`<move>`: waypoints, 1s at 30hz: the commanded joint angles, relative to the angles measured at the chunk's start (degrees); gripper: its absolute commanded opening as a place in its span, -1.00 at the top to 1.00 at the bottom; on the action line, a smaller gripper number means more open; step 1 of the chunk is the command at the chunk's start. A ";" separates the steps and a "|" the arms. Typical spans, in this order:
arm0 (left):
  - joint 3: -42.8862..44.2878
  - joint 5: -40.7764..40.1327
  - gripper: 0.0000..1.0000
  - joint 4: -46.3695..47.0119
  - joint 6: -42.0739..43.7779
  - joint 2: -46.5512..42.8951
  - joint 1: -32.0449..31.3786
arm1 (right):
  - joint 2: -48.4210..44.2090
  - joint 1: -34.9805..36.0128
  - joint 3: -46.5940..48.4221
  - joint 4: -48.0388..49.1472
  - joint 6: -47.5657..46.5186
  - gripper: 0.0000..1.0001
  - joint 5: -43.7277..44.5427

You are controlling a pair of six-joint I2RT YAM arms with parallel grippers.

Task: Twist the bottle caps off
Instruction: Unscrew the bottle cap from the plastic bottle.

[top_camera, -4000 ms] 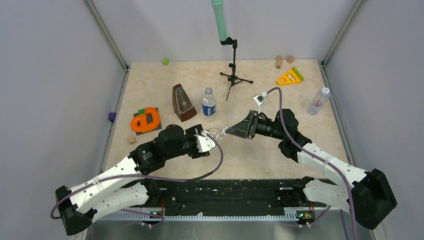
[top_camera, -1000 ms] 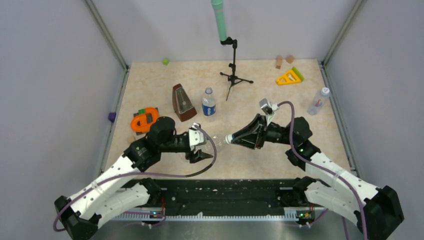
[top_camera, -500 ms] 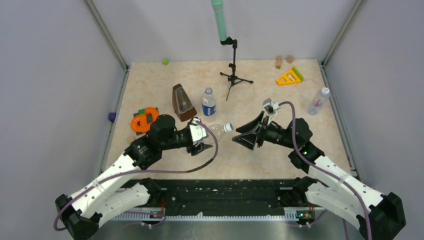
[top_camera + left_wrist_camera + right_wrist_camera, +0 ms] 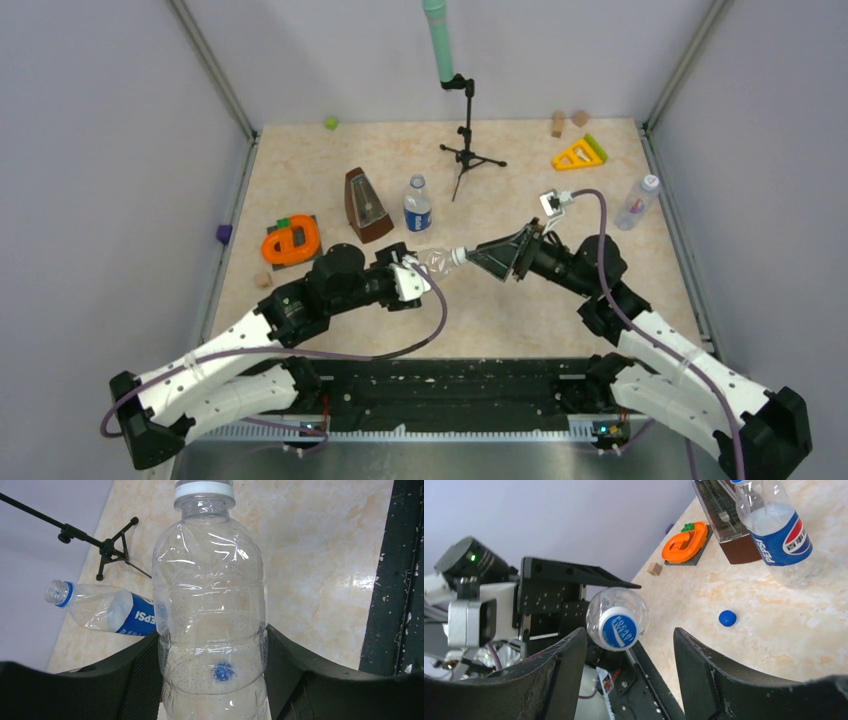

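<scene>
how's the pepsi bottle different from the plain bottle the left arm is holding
The pepsi bottle stands upright on the table; the plain bottle is held sideways in the left gripper. The pepsi bottle has a blue label; the plain bottle none. The pepsi bottle's neck is open; the plain bottle has its white cap on. Both are small clear plastic bottles.

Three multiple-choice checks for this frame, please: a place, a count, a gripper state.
1. Where is the dark blue cap? A screwed on a bottle; B loose on the table; C in a gripper.
2. How many bottles show in the top view? A two; B three; C four.
3. The right gripper is: A open; B shut on a cap; C out of view.
Key: B, it lies on the table by itself; B, labelled bottle, held bottle, tinted bottle; A, its jaws stand apart, clear of the white cap.
</scene>
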 commanded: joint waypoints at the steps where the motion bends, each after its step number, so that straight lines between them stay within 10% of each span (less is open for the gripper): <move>1: -0.82 -5.91 1.00 4.52 2.65 -0.82 -2.14 | 1.92 0.29 2.81 2.69 9.35 -0.26 4.71; 30: -1.64 -4.03 1.00 4.82 4.15 -1.14 -2.86 | 9.25 0.29 4.78 5.20 10.93 0.20 -6.81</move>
